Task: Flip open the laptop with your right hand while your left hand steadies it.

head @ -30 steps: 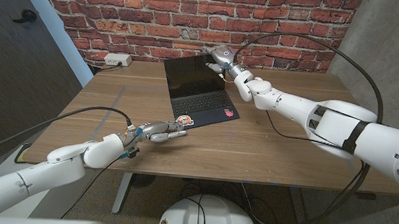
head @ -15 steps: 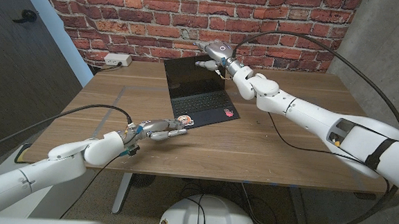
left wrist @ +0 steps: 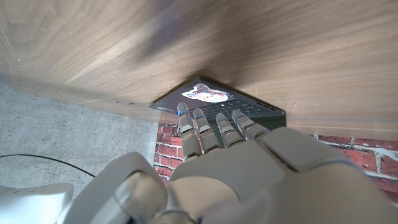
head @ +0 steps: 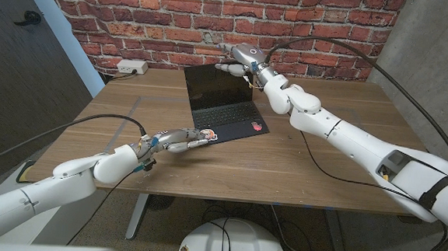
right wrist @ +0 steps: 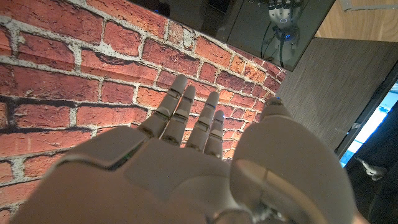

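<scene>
1. The thin black laptop [head: 224, 104] stands open toward the far edge of the brown wooden desk [head: 284, 156], about midway along it, its dark screen upright and facing the robot.
2. Two stickers sit on the laptop's base: a round cartoon one [head: 206, 134] at the near-left corner and a pink-red one [head: 256, 127] at the near-right corner.
3. The robot's silver-grey right hand [head: 240, 59] is up above the top edge of the screen, just in front of the red brick wall [head: 176, 17]; its fingers are stretched out and apart and it holds nothing.
4. The robot's silver-grey left hand [head: 178, 140] reaches along the desk with straight fingers, their tips just beside the laptop's near-left corner by the round sticker [left wrist: 205, 94]; I cannot tell whether they touch it. It grips nothing.
5. A white power strip [head: 131, 68] lies at the desk's far-left corner, against the wall.
</scene>
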